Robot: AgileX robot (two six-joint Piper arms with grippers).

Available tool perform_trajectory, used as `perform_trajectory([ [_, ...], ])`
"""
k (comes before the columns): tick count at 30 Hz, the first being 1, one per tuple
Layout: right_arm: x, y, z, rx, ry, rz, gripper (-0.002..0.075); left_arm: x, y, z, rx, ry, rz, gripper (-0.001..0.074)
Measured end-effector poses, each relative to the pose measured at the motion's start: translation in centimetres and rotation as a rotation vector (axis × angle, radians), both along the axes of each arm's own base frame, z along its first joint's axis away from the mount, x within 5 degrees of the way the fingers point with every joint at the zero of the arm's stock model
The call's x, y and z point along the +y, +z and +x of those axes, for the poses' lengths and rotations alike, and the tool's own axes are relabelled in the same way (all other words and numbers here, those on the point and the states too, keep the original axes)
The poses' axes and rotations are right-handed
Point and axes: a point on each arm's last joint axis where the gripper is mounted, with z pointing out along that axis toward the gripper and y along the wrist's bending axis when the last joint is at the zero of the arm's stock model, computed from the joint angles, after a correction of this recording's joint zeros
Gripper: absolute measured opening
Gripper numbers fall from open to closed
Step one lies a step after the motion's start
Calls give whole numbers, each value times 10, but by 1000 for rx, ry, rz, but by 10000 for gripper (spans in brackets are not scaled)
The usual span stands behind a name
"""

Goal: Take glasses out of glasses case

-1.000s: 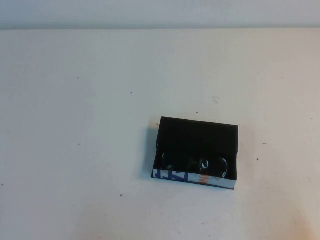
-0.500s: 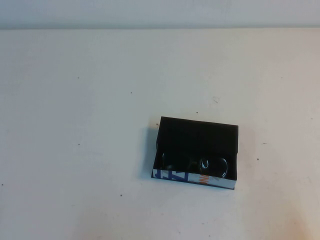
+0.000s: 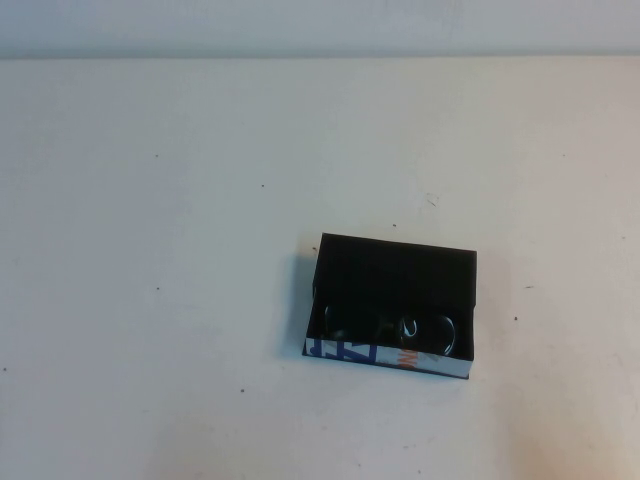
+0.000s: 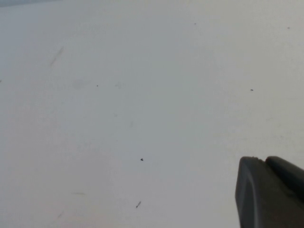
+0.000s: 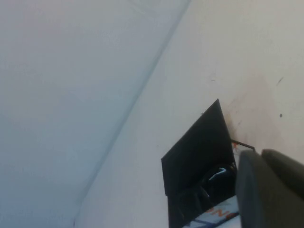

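Note:
The black glasses case [image 3: 396,278] lies open on the white table, right of centre, with its white, blue and orange printed edge toward me. The black glasses [image 3: 400,330] lie inside it along that near edge, lenses glinting. Neither gripper shows in the high view. In the right wrist view my right gripper [image 5: 260,153] is shut and empty, held up well short of the case [image 5: 197,142] with the glasses [image 5: 216,176] visible inside. In the left wrist view my left gripper [image 4: 263,160] is shut and empty over bare table, away from the case.
The white table [image 3: 200,250] has only small dark specks on it. Its far edge meets a pale wall [image 3: 320,25] at the back. The same wall [image 5: 71,95] fills much of the right wrist view.

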Motion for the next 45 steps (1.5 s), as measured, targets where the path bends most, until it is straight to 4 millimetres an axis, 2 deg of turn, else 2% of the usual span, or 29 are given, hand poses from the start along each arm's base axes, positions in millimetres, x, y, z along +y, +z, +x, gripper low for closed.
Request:
perform_trajectory([
  [3,0,0,0,-1,-2,4,-18,0,0,0,0,0,0,-5],
  [16,4,-1,-2,-32,79,-234,-18,0,0,0,0,0,0,-4],
  [18,7,13,-3,-73,129,-325,-18,0,0,0,0,0,0,-4],
  [24,12,91,3,-246,240,-721,-18,0,0,0,0,0,0,-4],
  [26,15,115,16,-241,306,-844,-18,0,0,0,0,0,0,-4],
  [29,18,140,36,-235,428,-1030,-18,0,0,0,0,0,0,-4],
  [34,26,160,88,-238,711,-1260,-18,0,0,0,0,0,0,-4],
  [37,30,162,124,-230,840,-1307,-18,0,0,0,0,0,0,-4],
  [40,39,151,163,-196,969,-1308,-18,0,0,0,0,0,0,-4],
  [45,73,134,209,-186,1208,-1326,-18,0,0,0,0,0,0,-4],
])
